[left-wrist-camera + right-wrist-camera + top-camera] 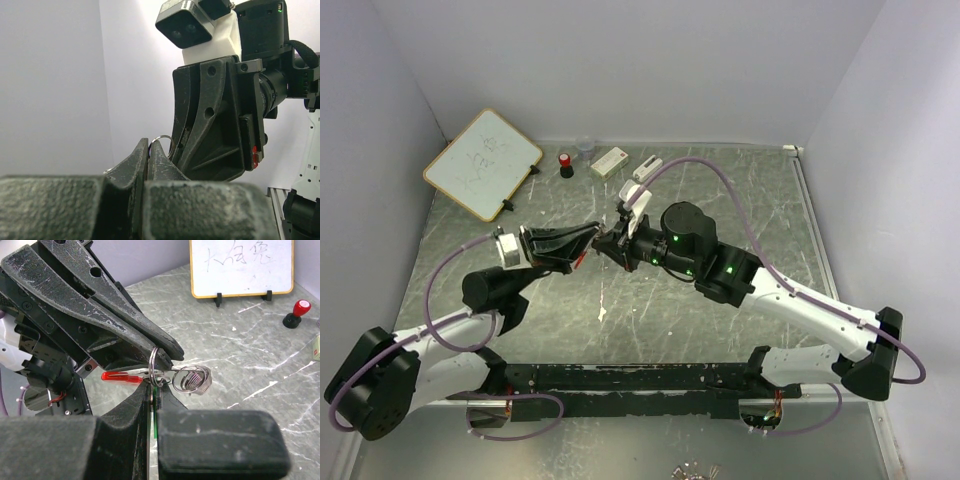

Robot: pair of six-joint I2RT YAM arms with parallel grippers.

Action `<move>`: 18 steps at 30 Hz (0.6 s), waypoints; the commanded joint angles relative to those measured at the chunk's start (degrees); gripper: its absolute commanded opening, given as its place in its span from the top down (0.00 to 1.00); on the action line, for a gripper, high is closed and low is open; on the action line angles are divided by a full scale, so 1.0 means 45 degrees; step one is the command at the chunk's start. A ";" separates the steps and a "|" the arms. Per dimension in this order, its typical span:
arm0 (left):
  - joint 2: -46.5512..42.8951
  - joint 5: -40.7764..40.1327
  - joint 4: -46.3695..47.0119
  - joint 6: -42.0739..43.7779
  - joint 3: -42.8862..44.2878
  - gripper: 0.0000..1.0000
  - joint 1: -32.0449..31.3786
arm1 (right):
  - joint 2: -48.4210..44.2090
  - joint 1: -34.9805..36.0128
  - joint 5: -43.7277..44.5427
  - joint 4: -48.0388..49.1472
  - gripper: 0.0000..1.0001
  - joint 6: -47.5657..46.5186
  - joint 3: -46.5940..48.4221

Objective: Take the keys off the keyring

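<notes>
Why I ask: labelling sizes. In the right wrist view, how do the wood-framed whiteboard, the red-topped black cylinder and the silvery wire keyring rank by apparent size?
1. Wood-framed whiteboard, though cropped.
2. Silvery wire keyring, nearer the camera.
3. Red-topped black cylinder.

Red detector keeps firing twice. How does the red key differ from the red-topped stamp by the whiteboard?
Shape: the red key is long and slim; the stamp is a short knob. Pose: the key lies level at the keyring, off the table; the stamp stands upright on it. Colour: the key is all red; the stamp is red over a black base. Both are bright red.
</notes>
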 commanded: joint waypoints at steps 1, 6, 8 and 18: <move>-0.0296 -0.0429 0.3583 -0.0091 -0.0083 0.93 -0.0034 | 0.0340 0.0092 -0.0653 -0.0072 1.00 -0.0133 0.0187; -0.0197 -0.0821 0.3581 0.0123 -0.0128 0.93 -0.0044 | 0.0404 0.0093 -0.0933 -0.0159 1.00 -0.0075 0.0224; -0.0128 -0.1094 0.3577 0.0163 -0.0139 0.93 -0.0044 | 0.0377 0.0092 -0.1010 -0.0204 1.00 -0.0044 0.0270; -0.0182 -0.2562 0.2180 0.2494 0.0047 0.93 -0.0044 | -0.0090 0.0092 -0.1381 -0.0966 1.00 0.0384 0.0527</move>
